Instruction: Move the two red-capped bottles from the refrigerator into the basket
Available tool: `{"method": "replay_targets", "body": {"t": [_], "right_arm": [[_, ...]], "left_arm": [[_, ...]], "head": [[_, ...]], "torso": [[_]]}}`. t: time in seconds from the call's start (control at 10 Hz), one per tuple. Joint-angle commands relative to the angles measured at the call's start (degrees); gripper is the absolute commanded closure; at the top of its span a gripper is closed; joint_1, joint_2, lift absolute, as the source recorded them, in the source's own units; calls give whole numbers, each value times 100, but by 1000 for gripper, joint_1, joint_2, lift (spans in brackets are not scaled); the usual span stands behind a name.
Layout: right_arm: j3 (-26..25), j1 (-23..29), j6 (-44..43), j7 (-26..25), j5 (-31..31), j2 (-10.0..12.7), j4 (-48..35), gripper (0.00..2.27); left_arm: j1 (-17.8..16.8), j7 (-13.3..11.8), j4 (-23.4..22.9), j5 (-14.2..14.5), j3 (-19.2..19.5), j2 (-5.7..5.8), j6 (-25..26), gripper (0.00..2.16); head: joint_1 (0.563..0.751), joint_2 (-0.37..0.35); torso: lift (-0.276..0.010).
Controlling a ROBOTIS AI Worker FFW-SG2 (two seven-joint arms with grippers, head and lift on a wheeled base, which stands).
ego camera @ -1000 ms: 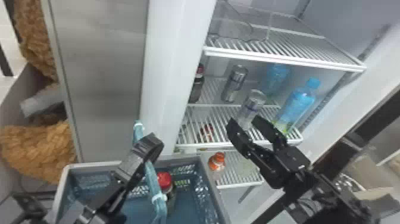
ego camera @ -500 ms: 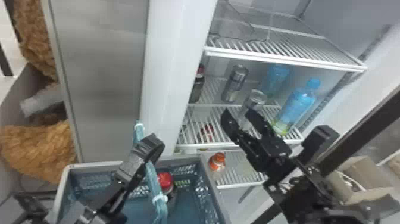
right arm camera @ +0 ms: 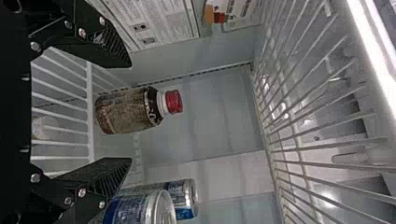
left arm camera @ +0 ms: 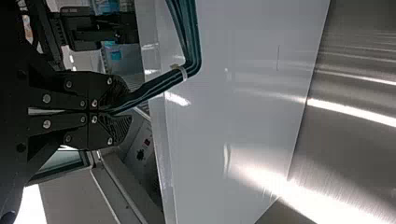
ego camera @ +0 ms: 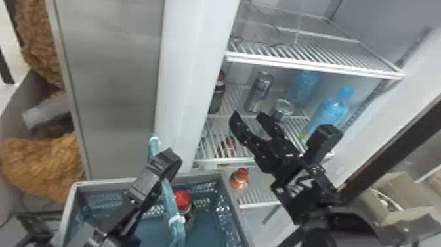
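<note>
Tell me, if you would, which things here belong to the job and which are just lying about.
Job: refrigerator, shelved red-capped bottle, basket, red-capped bottle inside it, left gripper, right gripper.

Lying about: two cans, two blue bottles, orange-capped bottle, cardboard box.

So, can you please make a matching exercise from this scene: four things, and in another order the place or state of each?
Things
1. Left gripper
2. Right gripper
3. Red-capped bottles
4. Orange-capped bottle

Places and states
A. One in the basket, one in the refrigerator
B. Fingers open, nothing between them
C. On a lower shelf than the silver-topped cans
D. Shut on the teal cord bundle

Pairs: 1-D, 2-B, 3-A, 4-C
</note>
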Motion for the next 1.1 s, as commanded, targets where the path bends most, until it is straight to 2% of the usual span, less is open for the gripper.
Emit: {"method": "replay_targets", "body": {"t": [0.0,1.0], "right_arm": [[167,-297,-47,-17,35,-32,342,331],[795,-1830,-300,-289,390,-102,2142,331]], "left_arm": [[-14,0,0,0,0,5,-3,1204],[0,0,28,23,0,14,-3,1204]], "head": [[695,-350],[695,-277]], "torso": [[0],[0]]}}
